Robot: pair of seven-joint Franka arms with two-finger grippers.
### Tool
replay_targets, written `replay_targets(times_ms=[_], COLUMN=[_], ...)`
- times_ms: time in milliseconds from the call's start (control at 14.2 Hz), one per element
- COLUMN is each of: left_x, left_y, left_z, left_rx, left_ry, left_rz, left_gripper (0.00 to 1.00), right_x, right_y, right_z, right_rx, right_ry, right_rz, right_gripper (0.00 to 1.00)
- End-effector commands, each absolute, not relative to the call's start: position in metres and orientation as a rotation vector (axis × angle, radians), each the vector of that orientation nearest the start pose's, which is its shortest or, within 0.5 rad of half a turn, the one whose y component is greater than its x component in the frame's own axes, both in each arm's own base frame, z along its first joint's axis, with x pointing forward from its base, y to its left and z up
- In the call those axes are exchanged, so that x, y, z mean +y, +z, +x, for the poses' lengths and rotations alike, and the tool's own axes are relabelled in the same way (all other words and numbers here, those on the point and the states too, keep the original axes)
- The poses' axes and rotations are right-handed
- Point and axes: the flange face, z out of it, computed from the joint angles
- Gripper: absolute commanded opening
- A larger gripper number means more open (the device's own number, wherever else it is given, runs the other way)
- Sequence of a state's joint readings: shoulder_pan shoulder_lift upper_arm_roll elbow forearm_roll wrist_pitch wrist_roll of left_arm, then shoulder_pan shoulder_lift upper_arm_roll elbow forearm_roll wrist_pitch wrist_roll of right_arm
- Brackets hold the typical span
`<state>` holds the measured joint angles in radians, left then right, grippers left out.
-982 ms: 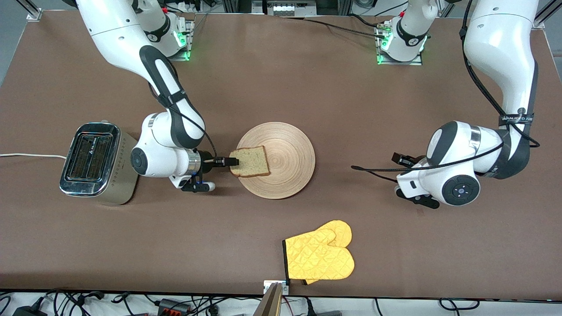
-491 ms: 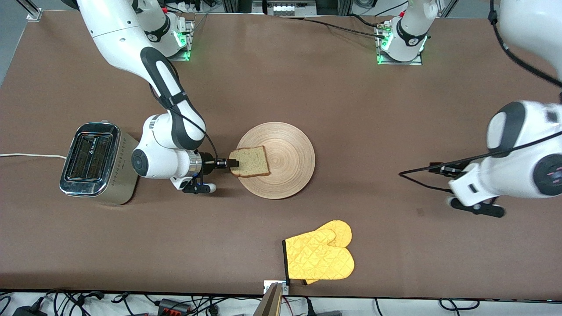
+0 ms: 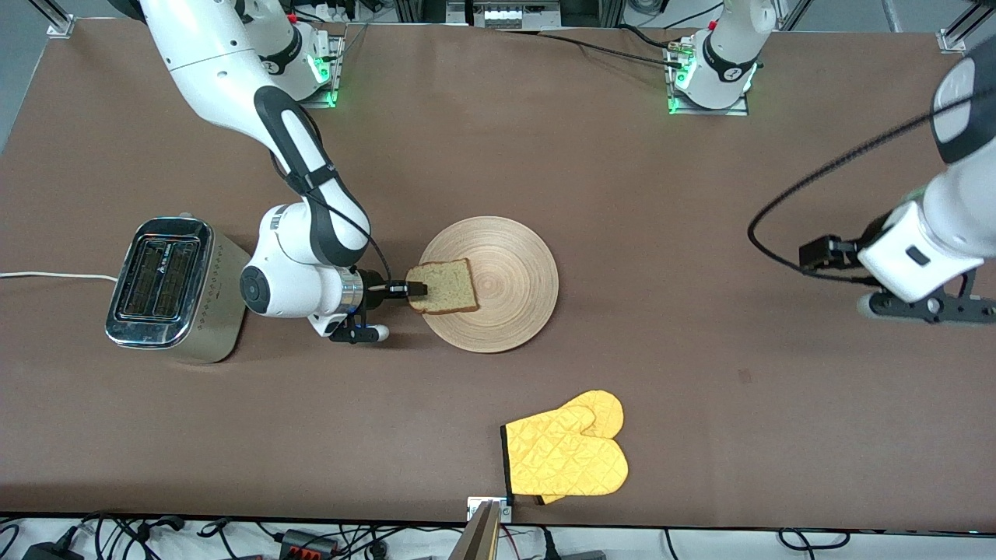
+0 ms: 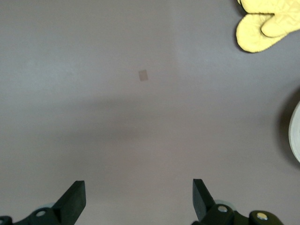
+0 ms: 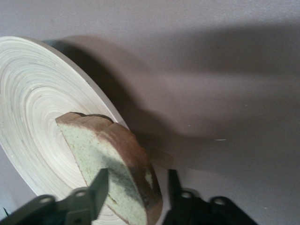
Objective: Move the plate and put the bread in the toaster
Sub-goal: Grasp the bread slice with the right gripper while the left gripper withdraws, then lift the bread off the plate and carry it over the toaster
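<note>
- The plate (image 3: 490, 284) lies flat near the middle of the table (image 3: 545, 155), between the toaster (image 3: 167, 288) and the left arm's end.
- The bread (image 3: 443, 286) rests on the plate, on the part toward the toaster, its crust edge reaching the rim there.
- The right gripper (image 3: 411, 288) comes in low from the toaster's direction, its fingers on either side of the bread's edge — one over the top face, one at the crust.
- In the right wrist view the bread (image 5: 112, 164) sits between the two fingers (image 5: 98, 187); the one on the crust side shows a gap from the crust, and whether the grip has bitten yet I cannot tell.
- The plate (image 5: 42, 122) in that view shows pale ring grain under the slice.
- The toaster stands toward the right arm's end of the table, slots up and empty, a white cord (image 3: 47, 275) running off its end.
- The left gripper (image 3: 926, 307) is up in the air over bare table at the left arm's end, well apart from the plate.
- Its fingers (image 4: 75, 199) stand spread wide — nothing between them, only table below.
- A yellow mitt (image 3: 566, 455) lies nearer the front camera than the plate; the left wrist view catches its tip (image 4: 262, 26).
</note>
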<state>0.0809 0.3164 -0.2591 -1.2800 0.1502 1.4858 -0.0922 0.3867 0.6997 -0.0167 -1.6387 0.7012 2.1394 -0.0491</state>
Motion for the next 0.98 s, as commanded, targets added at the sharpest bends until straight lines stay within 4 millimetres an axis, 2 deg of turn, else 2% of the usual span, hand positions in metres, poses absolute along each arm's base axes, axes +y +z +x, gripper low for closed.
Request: replay_targets(times_ms=[0,70,211,421,561,702,912], left_x=[-0.059,-0.055,-0.056,-0.051,-0.039,-0.039,-0.029], left_y=[0.555,0.556,0.563,0.587,0.588,0.589,0.587], left_z=[0.584,0.577,0.572,0.567,0.57,0.57,0.571], left_rx=[0.077,0.086,0.091,0.072,0.038,0.031,0.004], left_ry=[0.101,0.09,0.075,0.019,0.009,0.007,0.022], left_rz=[-3.069,-3.08,-3.085,-3.083,-3.089,-3.114,-3.116], left_gripper=[1.0,1.0,1.0,1.0,1.0,1.0,1.0], right_x=[0.275,0.275,0.278,0.279,0.272,0.25,0.201], right_y=[0.203,0.204,0.219,0.238,0.266,0.29,0.32], right_z=[0.621,0.622,0.631,0.637,0.639,0.644,0.651], right_rx=[0.024,0.024,0.005,-0.028,-0.041,-0.045,-0.102], right_ry=[0.358,0.356,0.329,0.347,0.338,0.335,0.327], right_rz=[-2.594,-2.593,-2.582,-2.565,-2.574,-2.636,-2.802], right_gripper=[0.05,0.0,0.0,0.0,0.0,0.0,0.0])
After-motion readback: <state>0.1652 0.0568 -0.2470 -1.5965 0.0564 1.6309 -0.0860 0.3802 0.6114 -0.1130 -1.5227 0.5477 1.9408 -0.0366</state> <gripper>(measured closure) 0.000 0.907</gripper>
